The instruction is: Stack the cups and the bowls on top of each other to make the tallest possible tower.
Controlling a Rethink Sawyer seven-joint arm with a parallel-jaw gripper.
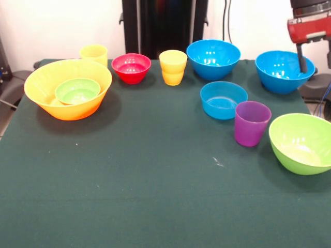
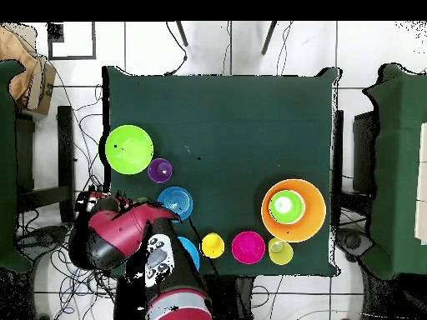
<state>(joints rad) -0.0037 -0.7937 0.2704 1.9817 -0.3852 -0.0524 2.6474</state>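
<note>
Sm green bowl (image 1: 77, 90) in orange bowl (image 1: 49, 82)

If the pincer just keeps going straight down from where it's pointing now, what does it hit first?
Most likely the table's edge, between the large blue and large green bowls: the pincer hangs high over that side, pointing down. Depth is unclear, so it may meet the rim rather than the inside.

A dark green table (image 2: 233, 125) is set on a white tiled floor (image 2: 375, 50); cables (image 2: 87, 142) are strewn beside it; a white wall (image 1: 51, 26) is seen behind.
</note>
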